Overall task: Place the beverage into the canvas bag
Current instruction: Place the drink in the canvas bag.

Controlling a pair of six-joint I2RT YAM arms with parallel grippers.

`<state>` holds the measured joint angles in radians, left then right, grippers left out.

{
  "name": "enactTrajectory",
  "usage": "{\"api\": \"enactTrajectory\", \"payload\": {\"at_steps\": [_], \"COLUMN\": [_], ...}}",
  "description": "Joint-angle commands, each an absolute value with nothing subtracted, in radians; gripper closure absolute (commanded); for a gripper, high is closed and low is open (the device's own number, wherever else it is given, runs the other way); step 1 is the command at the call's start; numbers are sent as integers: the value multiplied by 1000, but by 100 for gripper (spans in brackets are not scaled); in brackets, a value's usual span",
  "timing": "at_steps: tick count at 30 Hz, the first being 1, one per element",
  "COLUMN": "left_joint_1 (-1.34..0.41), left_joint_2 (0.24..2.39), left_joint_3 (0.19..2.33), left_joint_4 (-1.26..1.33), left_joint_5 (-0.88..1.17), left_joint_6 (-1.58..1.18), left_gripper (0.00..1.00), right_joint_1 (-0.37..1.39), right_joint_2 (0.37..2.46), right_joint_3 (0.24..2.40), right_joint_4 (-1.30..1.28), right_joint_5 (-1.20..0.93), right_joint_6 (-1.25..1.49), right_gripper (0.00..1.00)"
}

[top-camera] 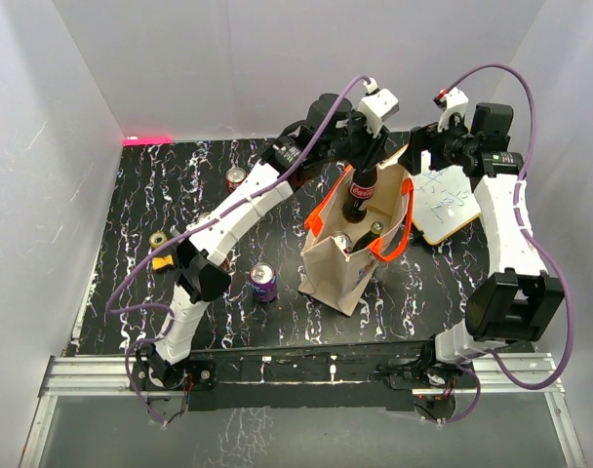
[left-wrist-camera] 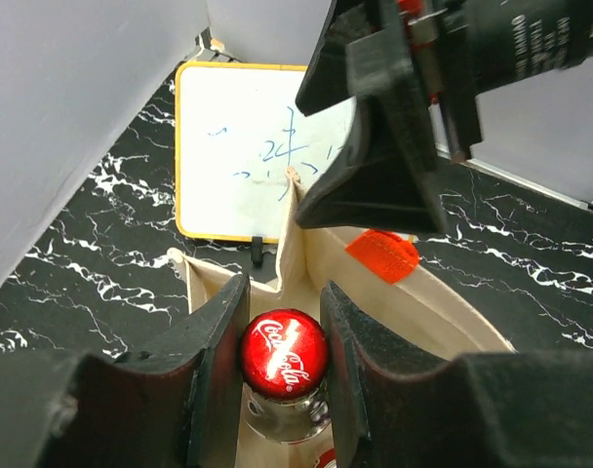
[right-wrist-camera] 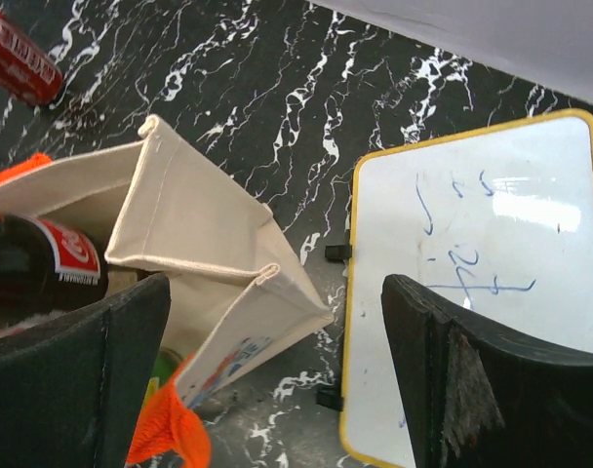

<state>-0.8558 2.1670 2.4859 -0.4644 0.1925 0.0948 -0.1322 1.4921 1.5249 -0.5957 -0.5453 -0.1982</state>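
Well, the black marbled desk carries the canvas bag standing upright near its middle, a little toward the right edge, with its mouth open and the orange handles flopped outward. Just beside the bag, toward the far right corner, lies a whiteboard.

The right gripper hangs over the bag's far corner and the whiteboard's rim with its jaws spread wide and nothing between them; whether it touches the cloth I cannot tell. The left gripper is above the bag's mouth, pinched narrowly on the neck of the cola bottle just under its red cap.

The bottle hangs upright with its lower part apparently below the bag's rim, beside the tops of other drinks already inside. To my eye this is the lowering step, nearly finished. Next would be to ease the bottle down until it stands, then part the fingers and lift straight up, clear of the handles.

A purple can and a red can wait on the desk left of the bag.
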Motion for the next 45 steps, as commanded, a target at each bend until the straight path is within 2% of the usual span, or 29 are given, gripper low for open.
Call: {"api": "enactTrajectory", "payload": {"at_steps": [1, 10, 19, 25, 32, 39, 45], "left_joint_1": [-834, -807, -782, -770, -767, -766, -752], "left_joint_2": [2087, 2088, 2070, 2053, 2046, 2024, 2030], "left_joint_3": [2488, 2442, 2377, 2326, 2302, 2243, 2233], "left_joint_4": [-282, -265, -237, -208, -208, -199, -198], "left_joint_5": [296, 408, 466, 489, 492, 529, 574], "left_joint_6": [61, 50, 28, 19, 27, 76, 92], "left_gripper": [100, 100, 100, 100, 100, 100, 100], "right_joint_1": [-163, -165, -163, -160, -139, -77, -37], "right_joint_2": [1505, 1577, 1733, 1812, 1764, 1768, 1787], "right_joint_3": [1623, 1716, 1889, 2013, 1942, 1922, 1922], "right_joint_4": [-653, -795, -924, -1106, -1165, -1124, -1048], "right_joint_5": [-722, -846, -953, -985, -965, -922, -891], "right_joint_6": [-455, -710, -796, -903, -1019, -1004, -926], "right_gripper": [7, 7, 11, 12, 12, 15, 27]}}
